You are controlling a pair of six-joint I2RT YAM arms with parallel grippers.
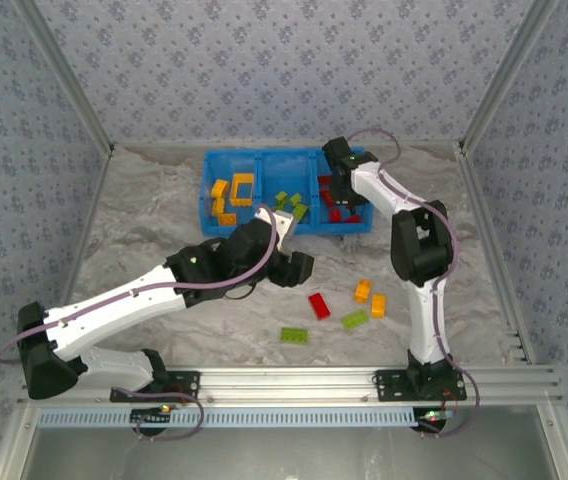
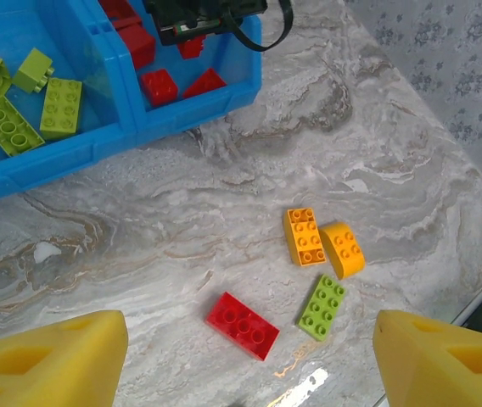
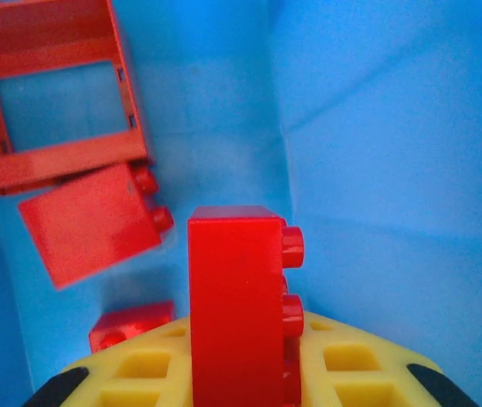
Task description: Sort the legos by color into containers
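At upper centre of the top view, right claw (image 1: 342, 196) clamped on a red brick (image 3: 237, 297) over the right compartment of the blue bin (image 1: 207, 195), left claw (image 1: 294, 248) apart above the table (image 1: 154, 225), five loose legos (image 1: 319, 305) at lower right.

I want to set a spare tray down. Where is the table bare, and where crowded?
Bare marble lies left of the blue three-compartment plastic bin, beyond the left arm, and right of the right arm. Crowded: the five loose plastic bricks between the arms.
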